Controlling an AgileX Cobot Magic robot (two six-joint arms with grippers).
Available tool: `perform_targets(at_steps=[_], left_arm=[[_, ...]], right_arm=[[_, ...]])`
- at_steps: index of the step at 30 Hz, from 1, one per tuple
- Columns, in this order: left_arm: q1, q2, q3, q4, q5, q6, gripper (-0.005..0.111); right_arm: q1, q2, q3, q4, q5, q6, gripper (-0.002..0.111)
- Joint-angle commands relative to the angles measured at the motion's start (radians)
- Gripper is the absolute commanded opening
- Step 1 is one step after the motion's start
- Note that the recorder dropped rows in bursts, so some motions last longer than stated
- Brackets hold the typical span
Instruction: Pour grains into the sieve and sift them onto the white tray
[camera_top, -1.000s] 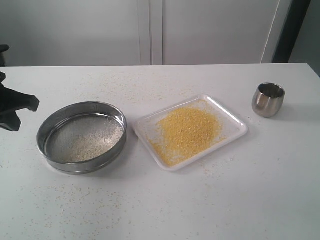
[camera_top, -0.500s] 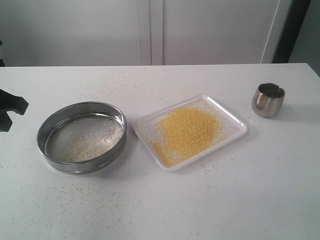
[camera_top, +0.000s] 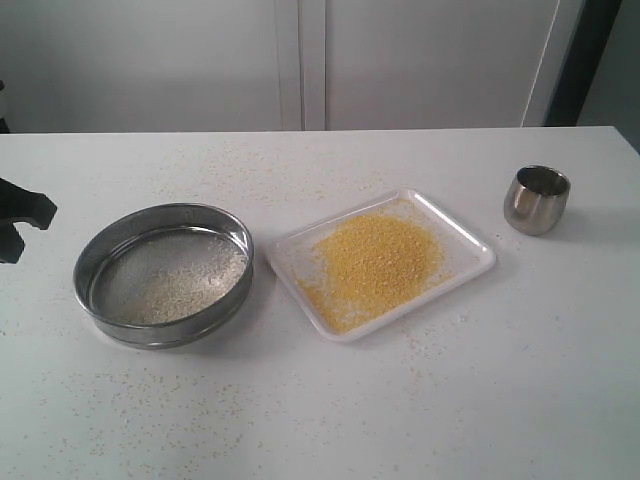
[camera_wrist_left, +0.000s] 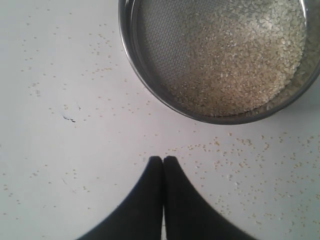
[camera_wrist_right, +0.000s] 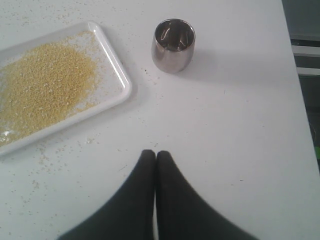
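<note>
The round steel sieve (camera_top: 163, 273) rests on the table at the left, with pale whitish grains (camera_top: 185, 280) spread over its mesh (camera_wrist_left: 220, 55). To its right lies the white tray (camera_top: 470, 240), bearing a heap of golden-yellow grains (camera_top: 375, 262); the right wrist view shows the same tray (camera_wrist_right: 116, 75) and heap (camera_wrist_right: 42, 85). My left gripper (camera_wrist_left: 163, 159) is shut and empty above bare table, apart from the sieve; in the exterior view it shows at the left edge (camera_top: 25, 215). My right gripper (camera_wrist_right: 152, 153) is shut and empty, out of the exterior view.
A small steel cup (camera_top: 536, 199) stands upright at the right, also in the right wrist view (camera_wrist_right: 173, 45), and looks empty. Stray specks lie scattered over the white table (camera_top: 330, 400). The table's right edge (camera_wrist_right: 300, 115) runs close to the cup.
The left arm drew back toward the left edge between one second and half a second ago, and has held still since. Sieve, tray and cup have not moved.
</note>
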Motion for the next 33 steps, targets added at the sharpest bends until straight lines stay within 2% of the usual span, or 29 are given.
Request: perform_targets(at_steps=[1, 20, 33], left_arm=[[0.004, -0.009, -0.003, -0.006, 0.009, 0.004, 0.0], [0.004, -0.02, -0.003, 0.001, 0.006, 0.002, 0.0], [0.085, -0.088, -0.001, -0.035, 0.009, 0.0, 0.0]], right_arm=[[-0.009, -0.006, 0.003, -0.004, -0.01, 0.02, 0.0], [-0.009, -0.006, 0.003, -0.004, -0.01, 0.018, 0.0], [-0.009, -0.006, 0.003, -0.004, -0.01, 0.018, 0.0]])
